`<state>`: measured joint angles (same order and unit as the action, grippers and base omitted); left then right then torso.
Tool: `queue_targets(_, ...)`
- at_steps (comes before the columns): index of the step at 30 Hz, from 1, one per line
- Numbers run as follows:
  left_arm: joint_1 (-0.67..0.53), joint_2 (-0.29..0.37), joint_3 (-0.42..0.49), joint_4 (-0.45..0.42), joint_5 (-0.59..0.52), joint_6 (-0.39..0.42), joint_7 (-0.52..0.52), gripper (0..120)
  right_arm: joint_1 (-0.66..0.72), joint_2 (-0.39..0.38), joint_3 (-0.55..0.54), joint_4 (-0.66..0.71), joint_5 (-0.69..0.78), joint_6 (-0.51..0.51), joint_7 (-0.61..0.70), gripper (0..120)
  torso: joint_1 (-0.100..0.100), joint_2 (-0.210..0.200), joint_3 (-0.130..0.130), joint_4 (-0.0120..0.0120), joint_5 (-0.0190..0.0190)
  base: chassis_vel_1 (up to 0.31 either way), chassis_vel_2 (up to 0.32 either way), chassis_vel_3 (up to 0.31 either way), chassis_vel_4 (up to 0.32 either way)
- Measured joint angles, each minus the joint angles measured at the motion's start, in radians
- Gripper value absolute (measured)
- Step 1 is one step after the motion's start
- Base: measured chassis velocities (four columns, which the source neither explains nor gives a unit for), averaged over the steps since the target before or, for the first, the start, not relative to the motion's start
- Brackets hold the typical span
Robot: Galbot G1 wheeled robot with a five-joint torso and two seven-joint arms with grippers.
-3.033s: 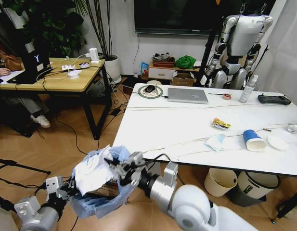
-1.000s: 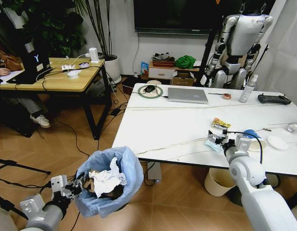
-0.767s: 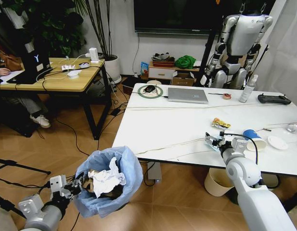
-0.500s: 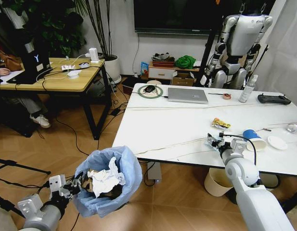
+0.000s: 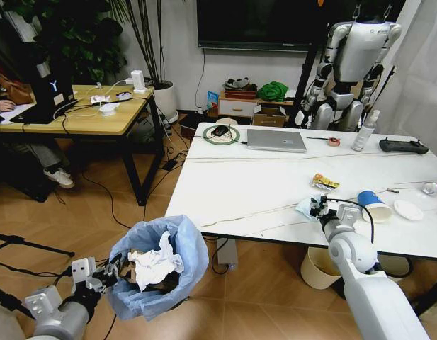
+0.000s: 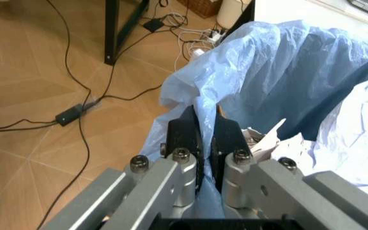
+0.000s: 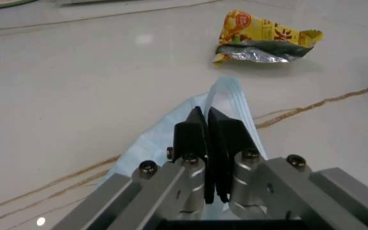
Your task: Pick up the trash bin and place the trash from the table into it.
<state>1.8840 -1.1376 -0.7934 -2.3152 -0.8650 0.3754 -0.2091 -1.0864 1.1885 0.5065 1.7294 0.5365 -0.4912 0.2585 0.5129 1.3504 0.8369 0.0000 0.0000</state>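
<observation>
The trash bin (image 5: pixel 160 263), lined with a crinkly light-blue bag, hangs low at the left of the white table (image 5: pixel 239 188). My left gripper (image 5: pixel 110 273) is shut on the bag's rim (image 6: pixel 204 120). Crumpled white paper (image 6: pixel 363 143) lies inside the bin. My right gripper (image 5: pixel 319 208) rests on the table near its front edge, shut on a pale blue face mask (image 7: pixel 232 103). A yellow snack wrapper (image 7: pixel 267 37) lies just beyond it. A blue paper cup (image 5: pixel 374 205), a white lid (image 5: pixel 408 210) and a crushed can (image 5: pixel 432 188) lie to the right.
A laptop (image 5: pixel 276 140), a bottle (image 5: pixel 365 131) and a black controller (image 5: pixel 402 146) sit at the table's back. A cream bin (image 5: pixel 324 268) and a white-grey bin (image 5: pixel 374 273) stand under the table. A wooden desk (image 5: pixel 76 113) stands at the left, with cables on the floor.
My right gripper has swung far right from over the bin to the table's front edge, and the mask now bunches up at its fingertips. The bin and left arm have barely moved.
</observation>
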Motion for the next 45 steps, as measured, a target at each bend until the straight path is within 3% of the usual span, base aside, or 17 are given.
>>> queue_targets(10,-0.003,0.001,0.002,0.002,0.0,0.0,0.0,0,-0.003,-0.008,0.0,0.018,-0.001,0.011,-0.01,0,0.0,0.0,0.0,0.0,0.0001,0.0,0.0,0.0,0.0)
queue_targets(14,0.008,0.006,-0.001,0.001,-0.001,0.0,0.0,0,-0.018,-0.07,-0.053,0.236,0.189,0.066,-0.064,0,0.0,0.0,0.0,-0.0002,0.0001,0.0,0.0,0.0,0.0)
queue_targets(15,0.008,0.006,-0.001,0.001,-0.001,0.0,0.0,0,-0.018,-0.07,-0.053,0.236,0.189,0.066,-0.064,0,0.0,0.0,0.0,-0.0002,0.0001,0.0,0.0,0.0,0.0)
queue_targets(18,0.016,0.01,-0.007,-0.009,-0.006,0.0,-0.001,0,-0.005,-0.137,-0.164,0.386,0.32,0.111,-0.109,0,0.0,0.0,0.0,0.0,-0.0005,0.0,0.0,0.0,0.0)
queue_targets(21,0.021,0.001,-0.006,-0.016,-0.004,0.0,-0.003,0,0.01,-0.189,-0.329,0.484,0.354,0.167,-0.146,0,0.0,0.0,0.0,0.0001,-0.0002,0.0,0.0,0.0,0.0)
queue_targets(23,0.022,-0.001,-0.005,-0.017,-0.003,0.0,-0.003,0,0.013,-0.194,-0.351,0.493,0.356,0.174,-0.15,0,0.0,0.0,0.0,0.0001,-0.0002,0.0,0.0,0.0,0.0)
queue_targets(29,0.018,-0.01,0.014,-0.022,0.005,0.004,-0.011,0,0.058,-0.245,-0.659,0.532,0.313,0.287,-0.209,0,0.0,0.0,0.0,0.0,-0.0002,0.0,0.0,0.0,0.0)
queue_targets(37,0.014,-0.01,0.048,-0.028,0.007,0.012,-0.019,0,0.102,-0.243,-0.865,0.507,0.235,0.295,-0.168,0,0.0,0.0,0.0,0.0,-0.0003,0.0,0.0,0.0,0.0)
queue_targets(45,0.015,-0.007,0.079,-0.045,0.006,0.018,-0.023,0,0.148,-0.211,-0.953,0.473,0.217,0.25,-0.093,0,0.0,0.0,0.0,0.0001,0.0,0.0,0.0,0.0,0.0)
